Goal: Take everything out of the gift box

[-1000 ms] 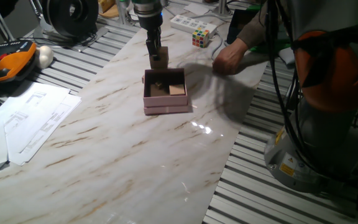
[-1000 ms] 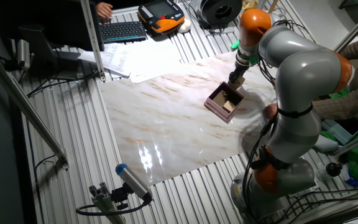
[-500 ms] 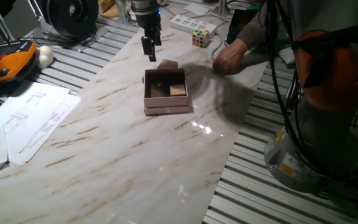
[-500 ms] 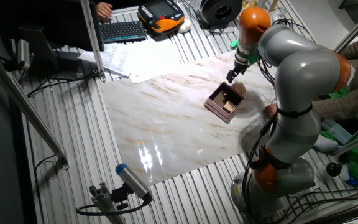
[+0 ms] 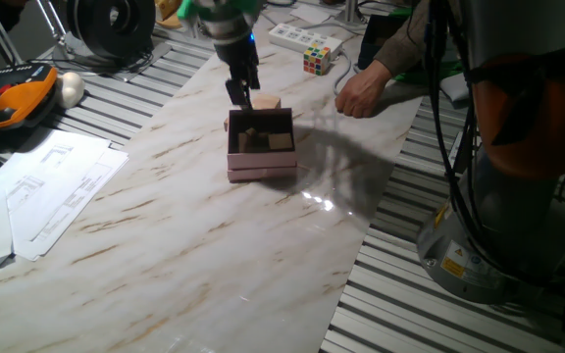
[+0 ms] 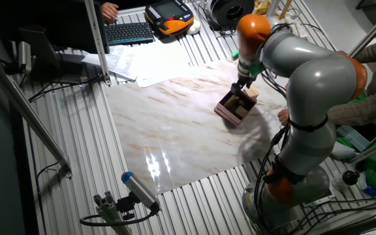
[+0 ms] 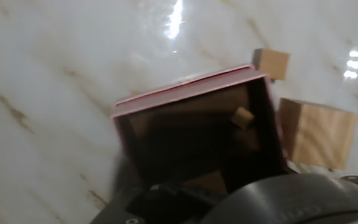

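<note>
The pale pink gift box (image 5: 263, 169) stands on the marble table, and it also shows in the other fixed view (image 6: 226, 115). In the hand view its rim (image 7: 185, 89) frames a dark inside holding a small tan block (image 7: 243, 116) and another (image 7: 207, 182) at the near edge. A large tan block (image 7: 317, 132) and a small one (image 7: 271, 63) lie outside on the table. The large block also shows behind the box (image 5: 267, 102). My gripper (image 5: 242, 93) hangs low over the box's far wall, open and empty; it also shows in the other fixed view (image 6: 241, 85).
A person's hand (image 5: 361, 95) rests on the table right of the box. A multicoloured puzzle cube (image 5: 316, 61) and a power strip (image 5: 297, 37) lie behind. Papers (image 5: 47, 186), an orange pendant (image 5: 18, 98) and a white ball (image 5: 71, 88) sit at the left.
One second ago my gripper held a tan block behind the box. It let the block go there, rose, and has now come down over the box's far wall.
</note>
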You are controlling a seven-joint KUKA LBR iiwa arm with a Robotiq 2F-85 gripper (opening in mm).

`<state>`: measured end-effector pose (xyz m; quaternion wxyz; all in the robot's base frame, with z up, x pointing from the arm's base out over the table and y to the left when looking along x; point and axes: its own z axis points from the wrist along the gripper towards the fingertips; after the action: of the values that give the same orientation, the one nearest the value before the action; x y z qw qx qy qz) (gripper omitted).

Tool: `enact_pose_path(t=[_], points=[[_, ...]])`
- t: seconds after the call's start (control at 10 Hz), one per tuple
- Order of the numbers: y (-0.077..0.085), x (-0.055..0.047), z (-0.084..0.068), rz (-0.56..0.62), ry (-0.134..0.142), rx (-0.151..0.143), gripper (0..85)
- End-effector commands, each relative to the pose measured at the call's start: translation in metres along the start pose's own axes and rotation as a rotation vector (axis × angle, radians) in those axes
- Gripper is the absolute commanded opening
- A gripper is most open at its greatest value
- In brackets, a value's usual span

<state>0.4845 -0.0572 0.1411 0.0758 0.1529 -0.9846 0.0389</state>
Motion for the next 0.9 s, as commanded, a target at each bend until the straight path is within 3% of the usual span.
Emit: enact_pose_path(t=[0.0, 0.4, 0.6, 0.8], points=[[0.0, 0.002, 0.006, -0.015, -0.003, -0.011, 68.0], [-0.003, 0.018, 0.034, -0.074, -0.001, -0.025, 68.0], [0.008, 0.027, 0.048, -0.07, -0.026, -0.011, 68.0], [0.006, 0.031, 0.057, -0.078, -0.03, -0.018, 68.0]])
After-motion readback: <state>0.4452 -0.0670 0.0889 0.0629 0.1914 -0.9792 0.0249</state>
